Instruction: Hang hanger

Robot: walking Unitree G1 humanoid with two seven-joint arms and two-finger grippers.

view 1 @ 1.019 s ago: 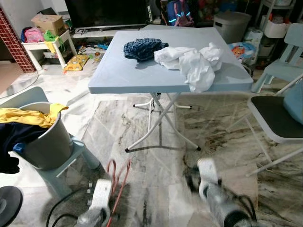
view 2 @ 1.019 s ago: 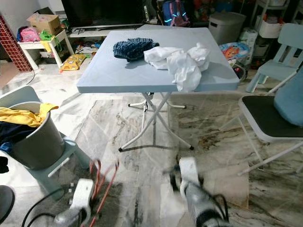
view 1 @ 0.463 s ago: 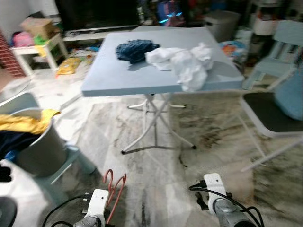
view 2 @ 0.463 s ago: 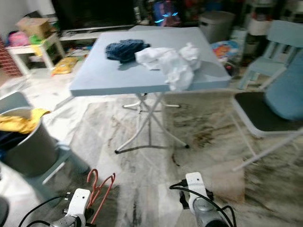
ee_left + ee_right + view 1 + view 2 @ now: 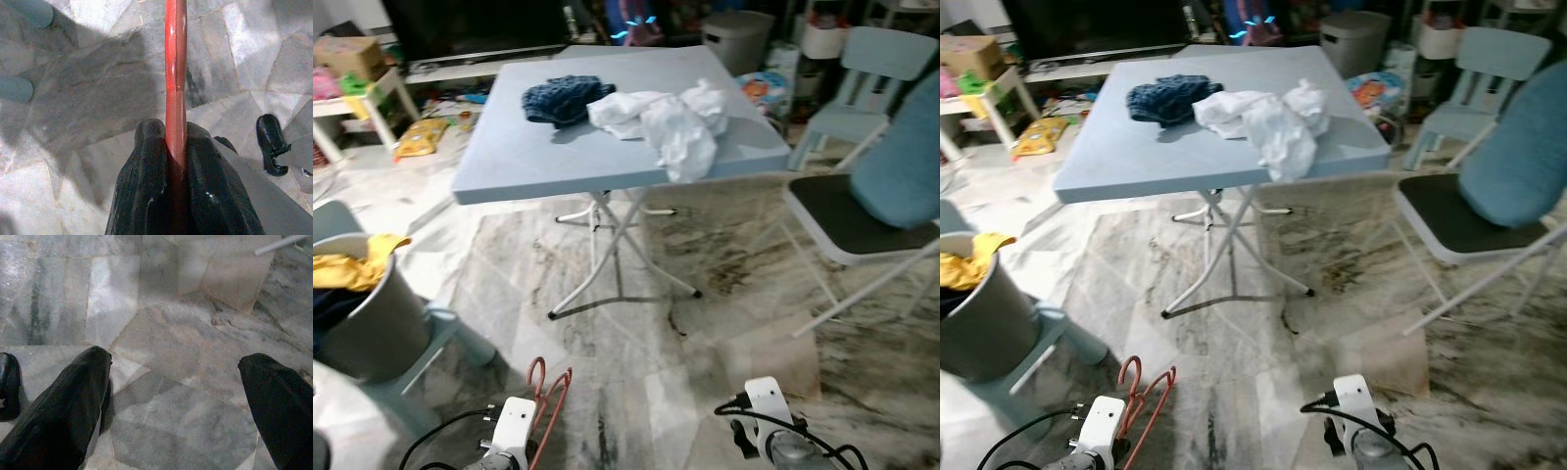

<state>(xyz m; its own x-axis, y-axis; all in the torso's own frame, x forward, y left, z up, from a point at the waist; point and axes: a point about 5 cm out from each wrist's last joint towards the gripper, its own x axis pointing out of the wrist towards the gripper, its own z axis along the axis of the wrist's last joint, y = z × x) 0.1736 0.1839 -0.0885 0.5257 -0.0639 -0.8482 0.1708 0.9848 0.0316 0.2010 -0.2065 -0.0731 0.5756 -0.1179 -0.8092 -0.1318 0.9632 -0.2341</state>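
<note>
A red hanger (image 5: pixel 548 390) sticks up from my left gripper low at the left, over the marble floor. In the left wrist view the left gripper (image 5: pixel 175 131) is shut on the hanger's red bar (image 5: pixel 176 73), which runs straight out between the black fingers. My right gripper (image 5: pixel 173 382) hangs open above bare floor tiles, its two black fingers (image 5: pixel 73 396) wide apart with nothing between them. The right wrist (image 5: pixel 769 441) sits at the lower right.
A light-blue folding table (image 5: pixel 509 157) stands ahead with a white cloth (image 5: pixel 656 117) and a dark blue cloth (image 5: pixel 558 98) on it. A grey bucket (image 5: pixel 367 318) of clothes sits at the left. A folding chair (image 5: pixel 842 215) stands at the right.
The camera has swung to the right, so the table and bucket sit further left in the picture. Both arms show lower in the picture. The left gripper still holds the hanger.
</note>
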